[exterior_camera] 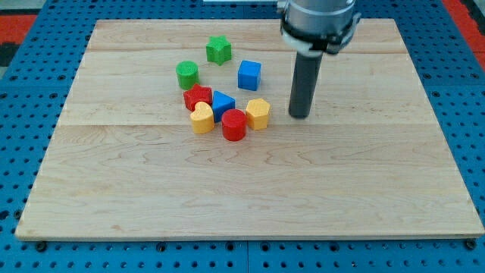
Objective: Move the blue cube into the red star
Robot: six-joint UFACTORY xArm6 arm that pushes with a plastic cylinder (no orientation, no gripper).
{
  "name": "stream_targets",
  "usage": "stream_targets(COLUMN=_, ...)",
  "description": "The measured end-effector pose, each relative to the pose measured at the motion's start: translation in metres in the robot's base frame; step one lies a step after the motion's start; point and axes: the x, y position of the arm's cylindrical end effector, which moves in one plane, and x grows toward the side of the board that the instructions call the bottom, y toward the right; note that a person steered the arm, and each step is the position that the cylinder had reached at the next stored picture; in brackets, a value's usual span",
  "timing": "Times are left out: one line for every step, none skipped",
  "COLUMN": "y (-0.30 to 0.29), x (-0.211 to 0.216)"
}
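Nearest the view's bottom, the red cylinder point(234, 125) is sitting at the lower edge of a tight cluster on the wooden bench point(250, 189). Beside it are the yellow heart point(201, 118) to the view's left and the yellow hexagon point(258, 114) to the right. Above them, the blue triangle point(222, 103) is pressing against the red star point(198, 97). I am seeing the blue cube point(249, 75) standing apart, up and to the right of the star. The green cylinder point(187, 74) and green star point(218, 50) are lying higher. My tip point(300, 115) is in motion right of the hexagon, touching nothing. No jaws are fitted.
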Motion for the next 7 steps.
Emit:
stream_targets(y=0.006, x=-0.062)
stream_targets(y=-0.045, x=-0.074)
stream_targets(y=-0.056, x=-0.069)
stream_targets(y=-0.074, x=-0.082)
stream_targets(y=-0.092, x=-0.086)
stream_targets(y=-0.113, x=-0.079)
stream_targets(y=-0.139, x=-0.069)
